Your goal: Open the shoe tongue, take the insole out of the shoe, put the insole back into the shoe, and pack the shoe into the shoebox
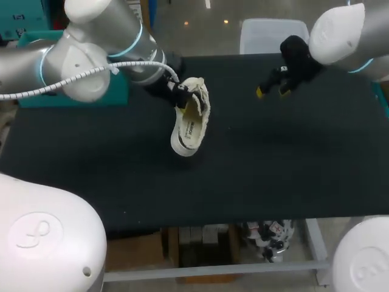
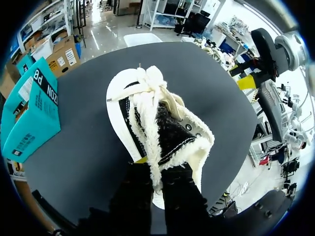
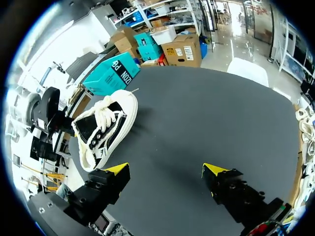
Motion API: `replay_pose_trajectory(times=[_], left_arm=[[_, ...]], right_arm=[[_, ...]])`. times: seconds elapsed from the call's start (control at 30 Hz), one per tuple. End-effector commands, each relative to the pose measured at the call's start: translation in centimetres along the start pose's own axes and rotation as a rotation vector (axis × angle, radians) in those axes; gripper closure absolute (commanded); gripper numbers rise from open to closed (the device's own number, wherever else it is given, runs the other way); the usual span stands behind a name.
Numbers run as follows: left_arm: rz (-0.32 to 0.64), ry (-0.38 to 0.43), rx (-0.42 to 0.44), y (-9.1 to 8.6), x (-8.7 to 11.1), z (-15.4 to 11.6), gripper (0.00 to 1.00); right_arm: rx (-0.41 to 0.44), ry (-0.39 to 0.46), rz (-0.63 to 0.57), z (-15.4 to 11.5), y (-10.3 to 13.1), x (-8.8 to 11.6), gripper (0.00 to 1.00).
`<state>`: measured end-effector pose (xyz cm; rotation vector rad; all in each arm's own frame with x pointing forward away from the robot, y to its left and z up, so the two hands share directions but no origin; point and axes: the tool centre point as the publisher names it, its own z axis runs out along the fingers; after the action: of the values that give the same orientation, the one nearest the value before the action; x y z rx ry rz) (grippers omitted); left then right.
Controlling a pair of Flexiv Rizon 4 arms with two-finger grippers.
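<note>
Noted at 10 o'clock on the black surface (image 1: 273, 158): teal cardboard shoebox (image 2: 29, 113), partly hidden behind the left arm. Printed in black on its side, plus a white label; not transcribed.

Found just toward 11 o'clock of centre: cream low sneaker with black mesh and frayed trim (image 1: 191, 118), tipped on its side, toe end toward 12 o'clock. Laces bunched in a knot near the toe. Insole visible inside, dark print on it too small to read. Held at the side of the collar by the left gripper (image 1: 176, 94), clenched with fingers either side of the collar edge.

Logged at 1 o'clock: right gripper (image 3: 167, 169), released, yellow tips well apart, nothing between them, well clear of the sneaker.

Judged as the last step: insole in, sneaker outside the shoebox; tongue position hard to tell. Next: carry the sneaker to the shoebox with the left gripper.
</note>
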<state>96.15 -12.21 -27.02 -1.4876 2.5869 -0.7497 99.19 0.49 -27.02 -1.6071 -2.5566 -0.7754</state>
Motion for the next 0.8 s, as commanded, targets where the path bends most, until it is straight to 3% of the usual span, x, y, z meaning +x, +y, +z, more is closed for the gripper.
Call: replay_pose_trajectory(times=[0.03, 0.23, 0.3, 0.37, 0.43, 0.5, 0.8], left_arm=[[0.052, 0.038, -0.017, -0.4, -0.9, -2.0, 1.00], [0.254, 0.077, -0.051, -0.5, -2.3, -4.8, 1.00], [0.341, 0.101, -0.125, -0.4, -3.0, -5.9, 1.00], [0.385, 0.101, -0.122, -0.4, -3.7, -7.1, 1.00], [0.470, 0.143, -0.203, -0.2, -4.7, -9.2, 1.00], [0.420, 0.131, -0.213, -0.6, -6.1, -11.1, 1.00], [0.420, 0.131, -0.213, -0.6, -6.1, -11.1, 1.00]], right_arm=[[0.996, -0.159, -0.030, -0.7, 0.0, 0.7, 0.00], [1.034, -0.206, -0.047, -1.1, -0.6, 0.3, 0.00], [1.034, -0.206, -0.047, -1.1, -0.6, 0.3, 0.00], [1.034, -0.206, -0.047, -1.1, -0.6, 0.3, 0.00], [1.034, -0.206, -0.047, -1.1, -0.6, 0.3, 0.00], [1.034, -0.206, -0.047, -1.1, -0.6, 0.3, 0.00], [1.034, -0.206, -0.047, -1.1, -0.6, 0.3, 0.00]])
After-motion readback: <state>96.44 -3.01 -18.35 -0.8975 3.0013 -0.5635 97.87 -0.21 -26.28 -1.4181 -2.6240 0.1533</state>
